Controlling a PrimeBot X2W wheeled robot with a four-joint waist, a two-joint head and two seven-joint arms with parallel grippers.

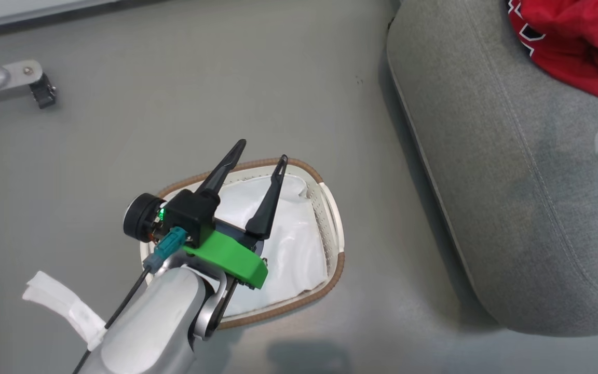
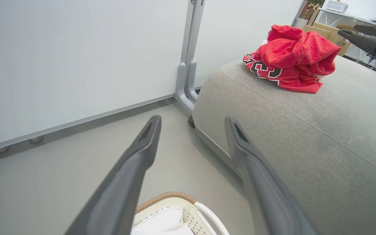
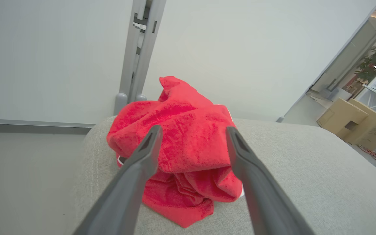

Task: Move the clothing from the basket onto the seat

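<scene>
The crumpled red sports clothing (image 3: 191,163) lay heaped on the big grey woven seat (image 3: 305,169), our right gripper (image 3: 193,130) spread empty before it. Our left gripper (image 1: 261,150) hovered open over the cream perforated basket (image 1: 331,208), probably ready for the clothing.

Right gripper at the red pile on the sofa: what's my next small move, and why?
Probably move the right gripper straight forward, towards the clothing. Its jaws stand open with nothing held, and the clothing lies heaped on the seat. What I can see in the basket is a white sheet, so the transfer looks still to be done.
</scene>
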